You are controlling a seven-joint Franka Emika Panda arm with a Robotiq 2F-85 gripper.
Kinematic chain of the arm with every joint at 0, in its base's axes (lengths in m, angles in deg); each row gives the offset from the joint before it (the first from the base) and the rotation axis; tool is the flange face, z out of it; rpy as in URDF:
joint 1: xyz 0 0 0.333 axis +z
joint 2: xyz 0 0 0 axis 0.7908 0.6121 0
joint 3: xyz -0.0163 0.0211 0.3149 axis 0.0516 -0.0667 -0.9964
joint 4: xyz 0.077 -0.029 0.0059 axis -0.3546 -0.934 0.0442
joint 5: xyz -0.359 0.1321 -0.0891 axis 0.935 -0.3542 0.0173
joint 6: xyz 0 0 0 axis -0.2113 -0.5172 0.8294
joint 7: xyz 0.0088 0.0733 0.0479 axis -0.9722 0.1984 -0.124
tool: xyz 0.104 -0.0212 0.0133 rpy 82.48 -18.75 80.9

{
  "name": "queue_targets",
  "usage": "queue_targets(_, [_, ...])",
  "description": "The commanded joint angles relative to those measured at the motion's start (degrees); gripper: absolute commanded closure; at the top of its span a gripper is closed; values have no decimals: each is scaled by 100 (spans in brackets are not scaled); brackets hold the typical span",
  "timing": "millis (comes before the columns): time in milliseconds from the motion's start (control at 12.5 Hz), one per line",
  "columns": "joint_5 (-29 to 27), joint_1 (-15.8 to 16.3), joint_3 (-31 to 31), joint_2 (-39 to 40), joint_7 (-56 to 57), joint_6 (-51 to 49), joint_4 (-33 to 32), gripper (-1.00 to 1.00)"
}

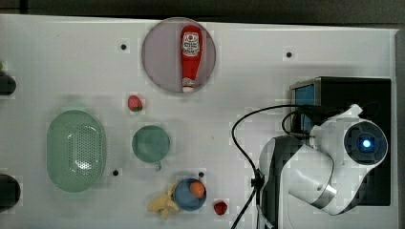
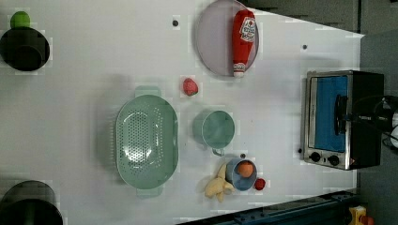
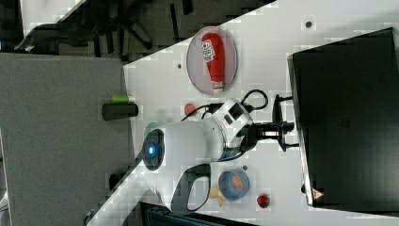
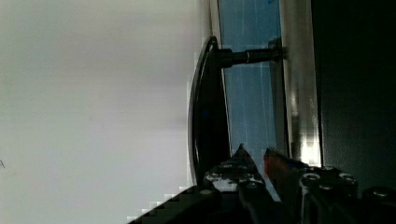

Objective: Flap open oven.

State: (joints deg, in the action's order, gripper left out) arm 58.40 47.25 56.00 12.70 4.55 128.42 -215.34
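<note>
The oven (image 2: 340, 119) stands on the white desk (image 2: 281, 117) at the left view's right side, its blue glass door shut and facing the middle of the desk, with two black knobs (image 2: 324, 158) beside the door. In the top view the oven (image 1: 367, 90) sits at the top view's right, partly under the white arm (image 1: 329, 167).

The gripper (image 4: 261, 161) is right at the door handle (image 4: 205, 107). In the wrist view its two fingertips (image 4: 243, 156) stand only a little apart, in the gap between the black bar handle and the glass — one tip is close behind the bar, the other nearer the silver frame. Whether they really pinch the handle or only sit beside it, I cannot tell. In the right view the gripper (image 3: 282, 127) points almost straight down from the arm at the front edge of the oven (image 3: 348, 117).

Elsewhere on the desk, well apart from the oven: a ketchup bottle (image 1: 191, 57) lying on a round plate (image 1: 157, 52), a green colander (image 1: 75, 150), a green cup (image 1: 151, 143), a strawberry (image 1: 135, 103), and a blue bowl (image 1: 184, 198) with an orange ball inside — a banana (image 1: 163, 204) touches it.
</note>
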Motion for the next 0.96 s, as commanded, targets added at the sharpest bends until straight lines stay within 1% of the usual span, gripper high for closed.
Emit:
queue_targets(80, [208, 225, -100, 35, 0, -9, -117, 65])
queue_targets(240, [672, 367, -221, 35, -545, -7, -202, 65])
queue_targets(480, [1478, 535, -496, 44, -1753, -7, -371, 65])
queue_targets(800, [2745, 617, -885, 194, -3090, -18, -487, 65])
queue_targets(960, [3287, 662, -1070, 368, -3761, -64, -488, 65])
